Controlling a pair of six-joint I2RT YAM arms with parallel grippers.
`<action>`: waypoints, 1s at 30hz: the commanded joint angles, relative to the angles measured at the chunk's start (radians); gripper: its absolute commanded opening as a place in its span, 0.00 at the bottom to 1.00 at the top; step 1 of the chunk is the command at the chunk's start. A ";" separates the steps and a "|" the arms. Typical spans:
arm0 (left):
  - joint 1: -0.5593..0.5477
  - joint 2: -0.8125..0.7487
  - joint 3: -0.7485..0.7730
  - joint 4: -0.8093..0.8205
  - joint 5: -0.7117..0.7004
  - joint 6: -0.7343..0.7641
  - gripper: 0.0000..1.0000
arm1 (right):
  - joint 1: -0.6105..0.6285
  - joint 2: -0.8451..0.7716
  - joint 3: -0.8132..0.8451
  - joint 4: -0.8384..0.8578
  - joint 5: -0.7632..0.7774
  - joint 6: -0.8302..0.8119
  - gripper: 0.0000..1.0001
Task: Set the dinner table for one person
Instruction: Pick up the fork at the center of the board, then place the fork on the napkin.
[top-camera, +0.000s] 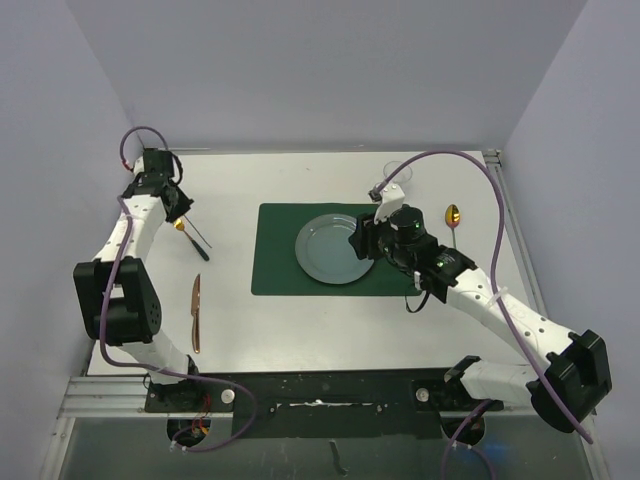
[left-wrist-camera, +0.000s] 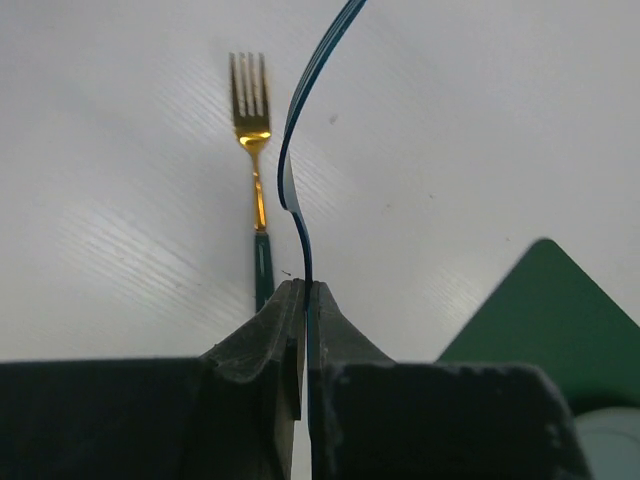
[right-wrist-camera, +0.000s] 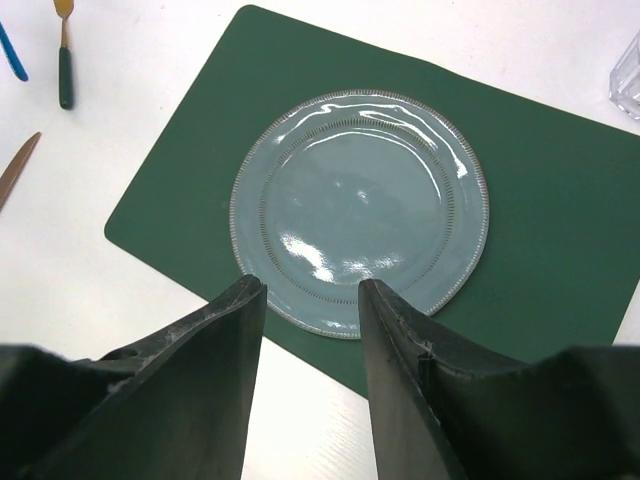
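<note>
The white dinner table (top-camera: 300, 320) carries a dark green placemat (top-camera: 275, 270) with a grey-blue plate (top-camera: 335, 248) on it. My left gripper (left-wrist-camera: 303, 285) is shut on a thin, curved blue strip (left-wrist-camera: 295, 130) that is seen edge-on; I cannot tell what it is. Just left of it, a gold fork with a dark green handle (left-wrist-camera: 255, 150) lies flat on the table. In the top view the left gripper (top-camera: 178, 208) hangs over the fork (top-camera: 192, 238). My right gripper (right-wrist-camera: 310, 290) stands open above the plate's (right-wrist-camera: 360, 205) rim, holding nothing.
A copper-coloured knife (top-camera: 196, 312) lies left of the placemat, towards the front. A gold spoon (top-camera: 453, 215) and a clear glass (top-camera: 398, 175) sit at the back right. A metal rail (top-camera: 110, 395) edges the table's near side.
</note>
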 joint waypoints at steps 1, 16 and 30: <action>-0.040 -0.020 0.004 0.089 0.278 0.064 0.00 | 0.005 -0.011 0.056 0.038 -0.009 0.018 0.43; -0.212 0.101 0.013 0.098 0.877 0.182 0.00 | 0.008 -0.034 0.091 0.002 -0.026 0.069 0.42; -0.212 0.085 -0.137 0.131 0.899 0.218 0.00 | 0.020 -0.022 0.111 -0.012 -0.033 0.079 0.42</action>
